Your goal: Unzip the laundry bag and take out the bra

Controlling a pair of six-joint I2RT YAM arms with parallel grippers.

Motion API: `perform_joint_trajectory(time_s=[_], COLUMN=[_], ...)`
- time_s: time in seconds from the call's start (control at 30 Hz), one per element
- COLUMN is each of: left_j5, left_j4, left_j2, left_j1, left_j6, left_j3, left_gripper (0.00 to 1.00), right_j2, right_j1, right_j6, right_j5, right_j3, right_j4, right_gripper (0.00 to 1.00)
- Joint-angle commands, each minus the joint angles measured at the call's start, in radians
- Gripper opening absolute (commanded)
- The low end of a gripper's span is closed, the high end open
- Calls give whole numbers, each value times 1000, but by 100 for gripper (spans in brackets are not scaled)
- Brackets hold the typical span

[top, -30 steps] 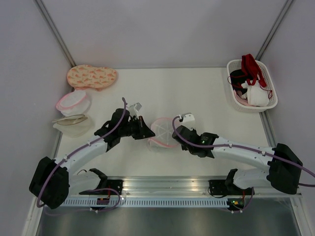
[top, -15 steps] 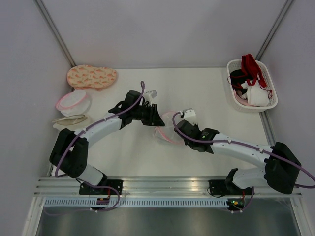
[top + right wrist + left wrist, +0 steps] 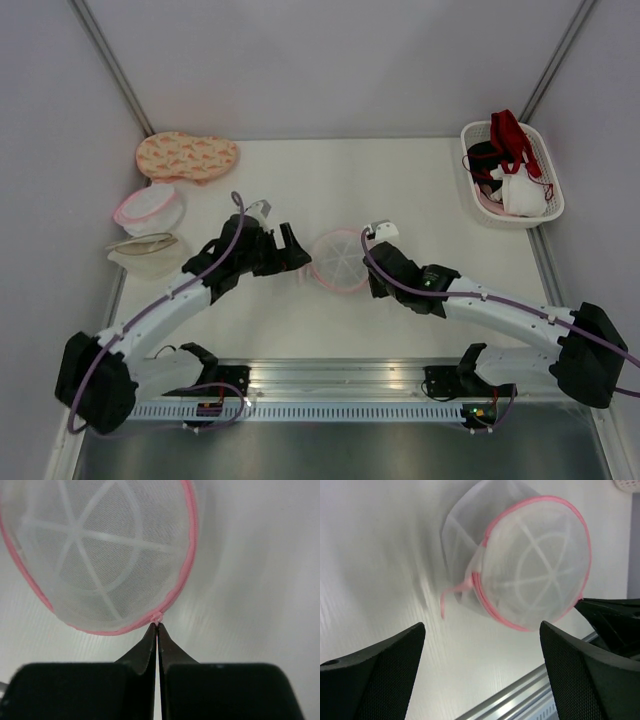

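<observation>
The laundry bag (image 3: 340, 260), round white mesh with a pink zipper rim, is held up mid-table with its ribbed face up. In the right wrist view the bag (image 3: 100, 555) fills the top left, and my right gripper (image 3: 157, 625) is shut on the pink zipper pull at its rim. My right gripper (image 3: 369, 268) touches the bag's right edge. My left gripper (image 3: 292, 251) stands open just left of the bag, holding nothing. In the left wrist view the bag (image 3: 535, 565) lies ahead of the wide-apart fingers (image 3: 395, 660). A pink loop (image 3: 451, 592) trails off its side. The bra is hidden.
A white basket (image 3: 548, 170) with red, black and white garments stands at the back right. At the far left lie a peach patterned item (image 3: 187, 155), a fuller pink-rimmed mesh bag (image 3: 148, 207) and a beige-rimmed mesh bag (image 3: 145, 246). A metal rail (image 3: 340, 375) runs along the near edge.
My left gripper opened, let go of the laundry bag and drew back to the left. The bag stayed held up at its rim. The right gripper stayed shut on the zipper pull.
</observation>
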Motion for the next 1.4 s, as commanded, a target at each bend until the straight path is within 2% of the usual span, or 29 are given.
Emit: perform_joint_trajectory(time_s=[0.0,0.03,0.17,0.23,0.37,0.57,0.73,0.77,0.83,0.87,0.97,1.0,1.07,1.27,1.33,1.37], left_j5=[-67,-31,71,118,120,118,74,71,60,56,33,19,8,-18,-17,-17], left_j4=[-30,-33,7,37,126,338,480,496,522,534,519,510,469,426,395,395], left_j2=[-210,-282,-394,-401,-349,-137,22,41,71,76,79,81,78,79,78,78], left_j1=[-11,-13,-24,-37,-97,-149,-173,-174,-174,-174,-174,-174,-173,-157,-136,-136], left_j6=[-203,-250,-361,-411,-462,-533,-574,-579,-583,-583,-580,-571,-559,-512,-467,-455], left_j3=[-130,-179,-260,-285,-312,-336,-334,-334,-329,-326,-310,-297,-283,-260,-248,-245], left_gripper=[98,98,100,99,100,99,94,92,77,61,33,20,14,14,14,14], right_j2=[-13,-10,35,55,99,125,122,121,118,115,107,104,93,90,102,102], right_j1=[0,-2,0,6,24,41,52,55,58,63,70,72,75,81,83,83], right_j6=[-40,-47,-26,-12,19,43,52,54,54,54,45,43,39,16,3,3], right_j5=[-204,-309,-523,-570,-622,-611,-591,-588,-587,-585,-570,-565,-548,-499,-367,-366], right_j3=[-25,-28,-46,-57,-63,-68,-68,-68,-68,-68,-68,-68,-66,-30,-2,3], right_j4=[100,142,267,330,403,433,465,465,468,467,445,443,398,238,75,43], right_gripper=[0,0,0,0,1,1,0,0,0,1,1,0,0,1,0,1])
